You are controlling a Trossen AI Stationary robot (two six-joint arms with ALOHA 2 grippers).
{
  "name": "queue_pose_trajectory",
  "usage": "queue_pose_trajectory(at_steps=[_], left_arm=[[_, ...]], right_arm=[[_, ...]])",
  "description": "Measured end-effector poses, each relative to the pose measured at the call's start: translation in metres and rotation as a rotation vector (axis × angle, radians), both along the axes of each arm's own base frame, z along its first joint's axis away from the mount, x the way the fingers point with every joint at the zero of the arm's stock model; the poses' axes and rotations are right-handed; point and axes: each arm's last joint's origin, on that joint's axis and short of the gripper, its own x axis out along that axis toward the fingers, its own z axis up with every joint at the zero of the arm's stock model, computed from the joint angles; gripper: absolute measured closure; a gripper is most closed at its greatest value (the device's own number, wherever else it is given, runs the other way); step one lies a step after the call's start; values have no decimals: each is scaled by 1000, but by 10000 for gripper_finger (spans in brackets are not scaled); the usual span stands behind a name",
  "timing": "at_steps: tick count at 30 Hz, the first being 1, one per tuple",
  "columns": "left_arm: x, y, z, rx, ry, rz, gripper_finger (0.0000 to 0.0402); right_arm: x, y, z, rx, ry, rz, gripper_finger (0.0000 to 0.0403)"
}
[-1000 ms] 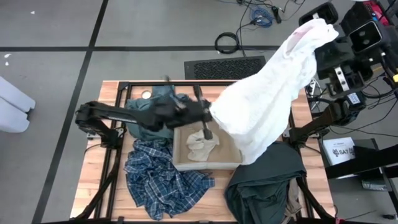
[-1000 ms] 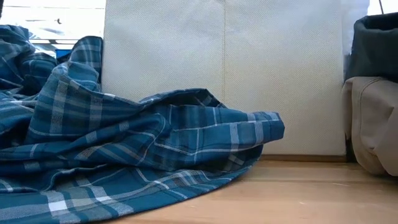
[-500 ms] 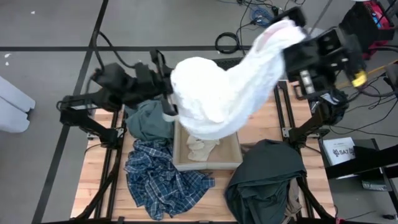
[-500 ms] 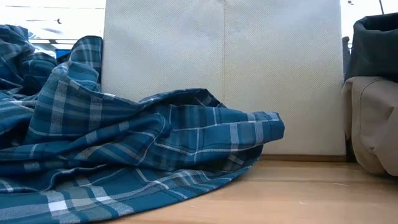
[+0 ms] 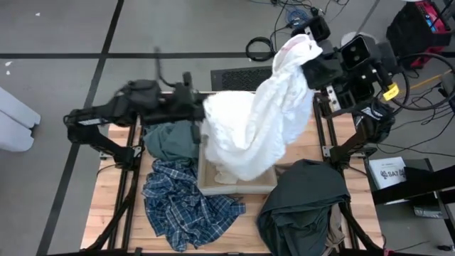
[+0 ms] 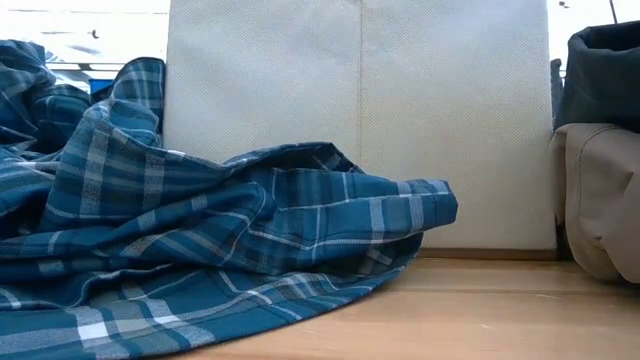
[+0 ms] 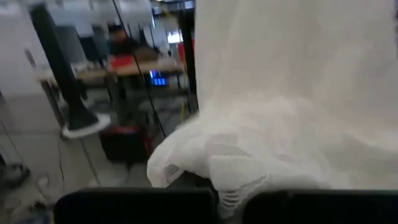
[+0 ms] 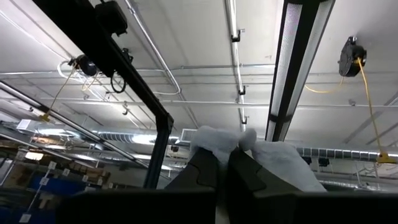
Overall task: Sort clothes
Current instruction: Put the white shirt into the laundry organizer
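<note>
The white garment (image 5: 245, 128) hangs in the air between my two grippers, above the beige fabric box (image 5: 270, 186) at the table's middle. My left gripper (image 5: 202, 114) is shut on the garment's left part, and my right gripper (image 5: 307, 51) is shut on its far right end. The teal-green garment (image 5: 170, 139) lies left of the box. The blue-and-white plaid one (image 5: 185, 203) lies near the front edge, part of it against the box wall (image 6: 360, 120). The dark grey-green garment (image 5: 302, 203) is heaped at the front right, over the khaki tan one (image 6: 600, 200). My left gripper has a gathered bunch of the white garment's left part (image 7: 227, 186) between its shut fingers, which point level from the table's left. The cloth billows up in front of them and sags toward the box. My right gripper pinches a bunched end of the white garment (image 8: 217, 140) between its two fingertips, which slant upward. That end sticks out past the tips, and the rest drapes down slack toward the left gripper, clear of the table.
A pale cloth (image 5: 226, 176) lies inside the box. Black frame rails run along both sides of the wooden table (image 5: 121, 213). Cables and equipment (image 5: 370, 64) crowd the far right. Bare wood shows at the front, by the plaid garment.
My left gripper has risen from over the box and gone toward the table's far left, tipping up to level and carrying the white garment's lower part. My right gripper has moved toward the table's left. The garment, earlier stretched in a long drape, now hangs bunched between the two.
</note>
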Motion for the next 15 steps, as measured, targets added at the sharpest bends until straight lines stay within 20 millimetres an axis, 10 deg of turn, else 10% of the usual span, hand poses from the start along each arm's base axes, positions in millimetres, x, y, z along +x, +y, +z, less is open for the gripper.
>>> queue_pose_trajectory(at_steps=[15], left_arm=[[62, -9, -117, -28, 723, 69, 396]], right_arm=[[3, 21, -16, -102, 253, -3, 403]])
